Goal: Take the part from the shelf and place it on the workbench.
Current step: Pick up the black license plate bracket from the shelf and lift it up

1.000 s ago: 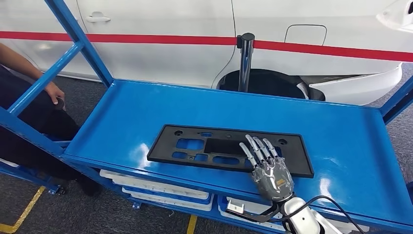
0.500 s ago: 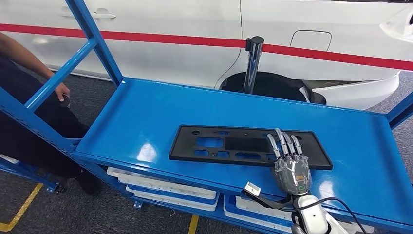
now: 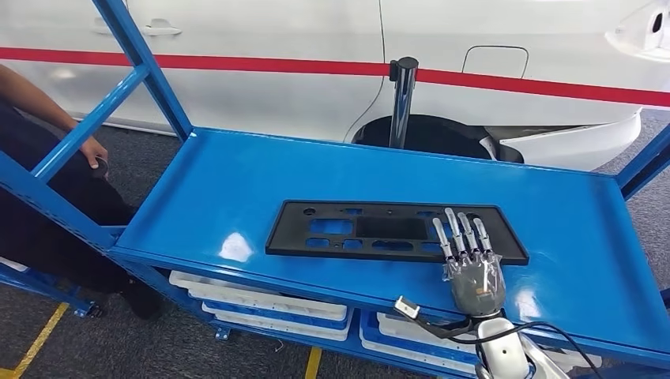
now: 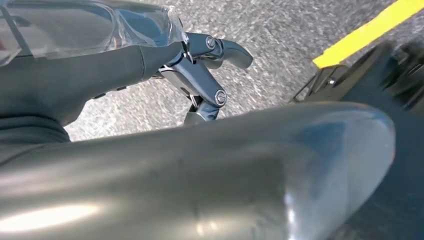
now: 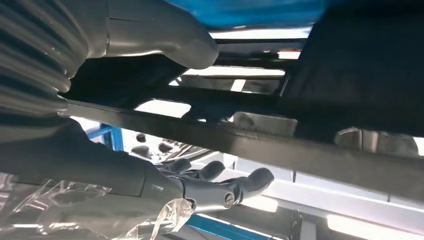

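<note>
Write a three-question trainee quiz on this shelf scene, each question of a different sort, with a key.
1. True or false: the right hand has its fingers lying on top of the black part.
2. The black part lies on: A) the floor B) the blue shelf C) a white tray.
3. Fill in: behind the shelf stands a white ____ behind a red barrier belt.

Key: 1 true; 2 B; 3 car.
</note>
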Available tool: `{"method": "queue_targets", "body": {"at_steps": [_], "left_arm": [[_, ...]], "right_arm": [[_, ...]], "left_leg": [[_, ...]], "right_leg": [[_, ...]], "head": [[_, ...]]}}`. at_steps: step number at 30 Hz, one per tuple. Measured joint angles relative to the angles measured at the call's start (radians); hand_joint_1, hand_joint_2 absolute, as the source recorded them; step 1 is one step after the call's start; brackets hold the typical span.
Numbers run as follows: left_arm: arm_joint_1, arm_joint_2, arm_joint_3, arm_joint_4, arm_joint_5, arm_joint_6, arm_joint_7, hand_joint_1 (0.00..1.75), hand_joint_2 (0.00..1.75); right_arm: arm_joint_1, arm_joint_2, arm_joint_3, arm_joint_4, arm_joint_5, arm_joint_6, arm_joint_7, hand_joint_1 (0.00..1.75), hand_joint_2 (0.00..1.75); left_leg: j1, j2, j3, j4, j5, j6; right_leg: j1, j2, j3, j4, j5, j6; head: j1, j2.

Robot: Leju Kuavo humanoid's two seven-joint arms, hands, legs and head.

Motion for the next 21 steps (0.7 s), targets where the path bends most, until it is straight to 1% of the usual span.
{"method": "queue_targets", "body": {"at_steps": [1, 2, 4, 5, 6, 7, 8, 9, 10, 11, 12, 14, 15, 16, 17, 18, 19, 20, 21], "left_arm": [[0.001, 0.0, 0.0, 0.0, 0.001, -0.001, 0.0, 0.0, 0.0], [0.001, 0.0, 0.0, 0.0, 0.001, -0.002, 0.0, 0.0, 0.0], [-0.001, 0.0, 0.0, 0.0, 0.003, -0.004, 0.0, 0.0, 0.0], [-0.003, 0.0, 0.001, 0.0, 0.003, -0.005, 0.0, 0.0, 0.0], [-0.006, -0.001, 0.001, 0.0, 0.004, -0.006, 0.0, 0.0, 0.0], [-0.007, -0.001, 0.001, 0.0, 0.004, -0.007, 0.0, 0.0, 0.0], [-0.008, -0.001, 0.002, 0.0, 0.005, -0.008, 0.0, 0.0, 0.0], [-0.007, -0.002, 0.002, 0.0, 0.005, -0.008, 0.0, 0.0, 0.0], [-0.007, -0.004, 0.002, 0.0, 0.005, -0.009, 0.0, 0.0, 0.0], [-0.007, -0.006, 0.003, 0.0, 0.005, -0.009, 0.0, 0.0, 0.0], [-0.008, -0.008, 0.003, 0.0, 0.004, -0.009, 0.0, 0.0, 0.0], [-0.009, -0.011, 0.004, 0.0, 0.003, -0.01, 0.001, 0.0, 0.0], [-0.008, -0.013, 0.005, 0.0, 0.002, -0.011, 0.002, 0.0, 0.0], [-0.008, -0.014, 0.005, 0.0, 0.002, -0.012, 0.002, 0.0, 0.0], [-0.007, -0.015, 0.005, 0.0, 0.001, -0.013, 0.003, 0.0, 0.0], [-0.007, -0.016, 0.005, 0.0, 0.001, -0.014, 0.003, 0.0, 0.0], [-0.008, -0.017, 0.006, 0.0, 0.001, -0.015, 0.003, 0.0, 0.0], [-0.009, -0.016, 0.006, 0.0, 0.001, -0.016, 0.003, 0.0, 0.0], [-0.011, -0.015, 0.007, 0.0, 0.001, -0.017, 0.004, 0.0, 0.0]], "right_arm": [[-0.012, -0.007, 0.012, 0.0, 0.0, 0.007, 0.011, 0.0, 1.75], [-0.025, -0.013, 0.024, 0.0, 0.0, 0.014, 0.019, 0.0, 1.75], [-0.05, -0.021, 0.045, -0.001, 0.0, 0.025, 0.027, 0.0, 1.75], [-0.061, -0.026, 0.056, -0.001, 0.0, 0.029, 0.03, 0.0, 1.75], [-0.071, -0.031, 0.065, -0.001, 0.0, 0.031, 0.032, 0.0, 1.75], [-0.079, -0.034, 0.074, -0.002, 0.0, 0.034, 0.032, 0.0, 1.75], [-0.084, -0.037, 0.082, -0.002, 0.0, 0.037, 0.029, 0.0, 1.75], [-0.088, -0.038, 0.09, -0.002, 0.0, 0.04, 0.023, 0.0, 1.75], [-0.09, -0.04, 0.096, -0.002, 0.0, 0.045, 0.014, 0.0, 1.75], [-0.093, -0.041, 0.103, -0.002, 0.0, 0.051, 0.001, 0.0, 1.75], [-0.095, -0.044, 0.108, -0.002, 0.0, 0.057, -0.011, 0.0, 1.75], [-0.103, -0.05, 0.123, -0.002, 0.0, 0.07, -0.035, 0.0, 1.75], [-0.107, -0.054, 0.133, -0.001, 0.0, 0.077, -0.042, 0.0, 1.75], [-0.113, -0.058, 0.144, -0.001, 0.0, 0.085, -0.049, 0.0, 1.75], [-0.12, -0.06, 0.156, -0.002, 0.0, 0.095, -0.054, 0.0, 1.75], [-0.13, -0.062, 0.171, -0.003, 0.0, 0.106, -0.059, 0.0, 1.75], [-0.141, -0.062, 0.185, -0.005, 0.0, 0.118, -0.063, 0.0, 1.75], [-0.156, -0.063, 0.205, -0.008, 0.0, 0.129, -0.067, 0.0, 1.75], [-0.171, -0.062, 0.227, -0.015, 0.001, 0.139, -0.068, 0.0, 1.75]], "left_leg": [[0.006, 0.0, 0.007, -0.008, 0.01, -0.006], [0.012, 0.0, 0.034, -0.058, 0.036, -0.01], [0.018, 0.0, 0.124, -0.227, 0.102, -0.016], [0.016, 0.001, 0.159, -0.295, 0.125, -0.015], [0.012, 0.0, 0.18, -0.337, 0.139, -0.01], [0.006, 0.0, 0.185, -0.353, 0.144, -0.002], [-0.001, -0.001, 0.183, -0.358, 0.151, 0.008], [-0.002, -0.001, 0.186, -0.369, 0.161, 0.018], [-0.002, -0.002, 0.19, -0.382, 0.172, 0.028], [-0.002, -0.002, 0.195, -0.393, 0.181, 0.037], [-0.001, -0.001, 0.199, -0.4, 0.188, 0.043], [-0.01, 0.0, 0.2, -0.4, 0.188, 0.052], [-0.013, -0.001, 0.2, -0.4, 0.187, 0.053], [-0.016, -0.001, 0.201, -0.398, 0.186, 0.054], [-0.016, -0.002, 0.201, -0.394, 0.182, 0.053], [-0.014, -0.003, 0.201, -0.386, 0.176, 0.05], [-0.014, -0.003, 0.199, -0.375, 0.168, 0.044], [-0.016, -0.004, 0.195, -0.36, 0.155, 0.036], [-0.02, -0.003, 0.19, -0.345, 0.144, 0.028]], "right_leg": [[-0.005, 0.001, -0.003, 0.0, 0.003, 0.004], [-0.01, 0.002, -0.005, 0.0, 0.005, 0.009], [-0.019, 0.003, -0.007, 0.0, 0.01, 0.02], [-0.022, 0.003, -0.007, -0.003, 0.012, 0.028], [-0.024, 0.002, -0.006, -0.006, 0.016, 0.037], [-0.026, 0.001, -0.005, -0.013, 0.02, 0.048], [-0.03, 0.0, -0.001, -0.025, 0.027, 0.059], [-0.033, -0.001, 0.001, -0.031, 0.031, 0.066], [-0.034, -0.002, -0.001, -0.027, 0.026, 0.069], [-0.032, -0.003, -0.015, 0.002, 0.005, 0.067], [-0.027, -0.004, -0.041, 0.06, -0.028, 0.061], [-0.014, -0.004, -0.112, 0.216, -0.101, 0.052], [-0.009, -0.004, -0.139, 0.27, -0.116, 0.05], [-0.005, -0.004, -0.149, 0.289, -0.114, 0.049], [-0.004, -0.004, -0.138, 0.266, -0.092, 0.049], [-0.005, -0.005, -0.111, 0.209, -0.059, 0.051], [-0.009, -0.006, -0.076, 0.138, -0.029, 0.057], [-0.016, -0.003, -0.047, 0.08, -0.009, 0.058], [-0.022, 0.0, -0.03, 0.043, 0.0, 0.057]], "head": [[0.0, 0.0], [0.0, 0.0], [0.0, 0.0], [0.0, 0.0], [0.0, 0.0], [0.0, 0.0], [0.0, 0.0], [0.0, 0.0], [0.0, 0.0], [0.001, 0.0], [0.002, 0.0], [0.002, 0.0], [0.002, 0.0], [0.002, 0.0], [0.002, 0.0], [0.002, 0.0], [0.002, 0.0], [0.003, 0.0], [0.003, 0.0]]}}
